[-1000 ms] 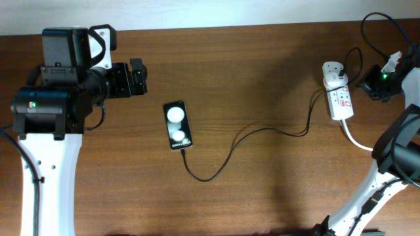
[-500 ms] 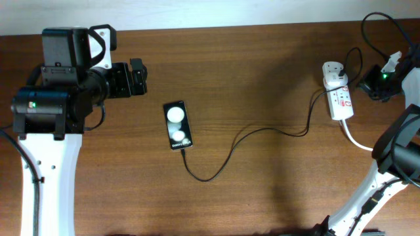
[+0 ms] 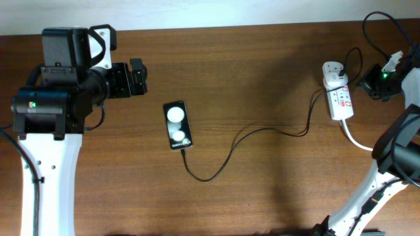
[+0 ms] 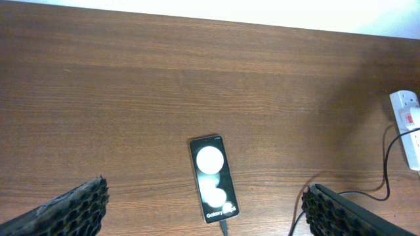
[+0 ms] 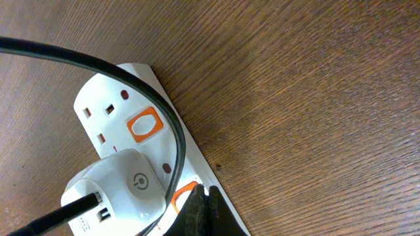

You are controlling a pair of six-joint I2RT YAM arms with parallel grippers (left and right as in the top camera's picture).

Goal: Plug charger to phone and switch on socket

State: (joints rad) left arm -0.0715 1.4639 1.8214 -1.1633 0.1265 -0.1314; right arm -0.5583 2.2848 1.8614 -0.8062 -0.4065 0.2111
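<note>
The phone (image 3: 178, 124) lies flat on the wooden table, with white spots and "Galaxy" lettering showing in the left wrist view (image 4: 213, 177). The charger (image 3: 230, 151) runs as a thin black cable from the phone's near end, where its tip (image 4: 224, 227) sits at the phone's edge, to the socket (image 3: 340, 98). My left gripper (image 3: 138, 77) is open, apart from the phone to its lower right. My right gripper (image 5: 200, 195) is shut, its tips just to the right of an orange switch on the socket (image 5: 108, 108) beside the white adapter (image 5: 118, 190).
The socket's thick white cord (image 3: 354, 139) trails toward the right arm's base. A black cable (image 5: 98, 65) arcs across the socket face. A second orange switch (image 5: 144, 126) sits further up the strip. The socket also shows at the left wrist view's right edge (image 4: 410, 124).
</note>
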